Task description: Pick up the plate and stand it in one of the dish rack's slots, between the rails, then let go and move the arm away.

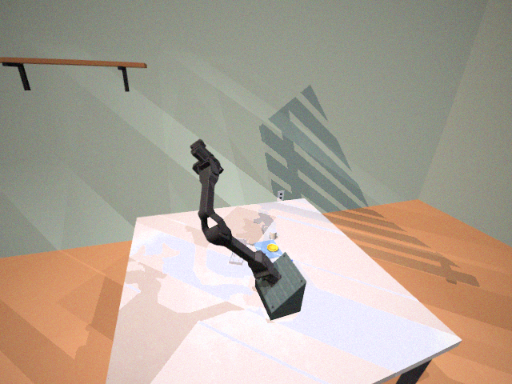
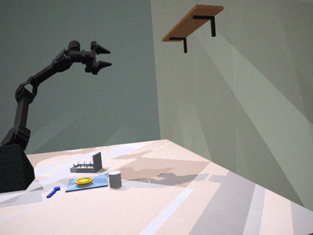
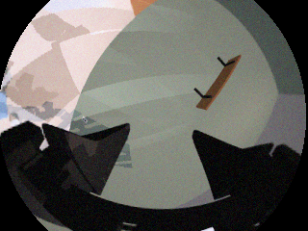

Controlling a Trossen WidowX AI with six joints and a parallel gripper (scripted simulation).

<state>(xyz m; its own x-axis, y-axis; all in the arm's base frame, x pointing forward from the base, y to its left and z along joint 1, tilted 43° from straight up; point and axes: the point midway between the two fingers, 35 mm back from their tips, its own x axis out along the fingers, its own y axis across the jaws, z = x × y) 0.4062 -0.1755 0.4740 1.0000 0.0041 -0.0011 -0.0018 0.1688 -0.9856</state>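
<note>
The task appears to be at its approach stage: the plate has not been picked up, and what is called for next is that the arm be lowered and the hand be turned downward. From left to right in the exterior view, the black jointed arm [image 1: 207, 192] [image 2: 46, 73] is seen raised from its dark block-shaped base [image 1: 289, 285] [image 2: 11, 168], bent at the elbow and stretched high above the white bench [image 1: 351, 330] [image 2: 121, 212]. The grey slotted dish rack [image 1: 236, 262] [image 2: 82, 170] is seen next, behind the round yellow plate [image 1: 272, 247] [image 2: 83, 181], which is laid flat on a light-blue rectangular mat [image 1: 262, 246] [image 2: 99, 178]. Farthest right of these, the black two-fingered hand [image 1: 198, 144] [image 2: 111, 58] [image 3: 162, 130] is held roughly level, well above the mat, its fingers spread and released, with nothing grasped.
</note>
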